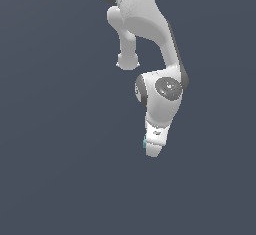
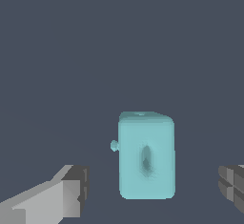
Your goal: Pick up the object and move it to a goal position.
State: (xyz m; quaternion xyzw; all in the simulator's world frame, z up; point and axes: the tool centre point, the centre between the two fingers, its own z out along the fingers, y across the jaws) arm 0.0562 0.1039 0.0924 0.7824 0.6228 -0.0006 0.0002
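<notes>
Two grey finger pads (image 2: 78, 189) frame the wrist view, spread wide with clear gaps on both sides of the teal block (image 2: 146, 155), so the gripper (image 2: 152, 189) is open and grips nothing. That block sits between the fingers, its long axis running across the line joining them, its narrower width facing the pads. From the exterior view only a teal sliver (image 1: 144, 142) shows beside the gripper tip. Closing should likely catch it squarely.
</notes>
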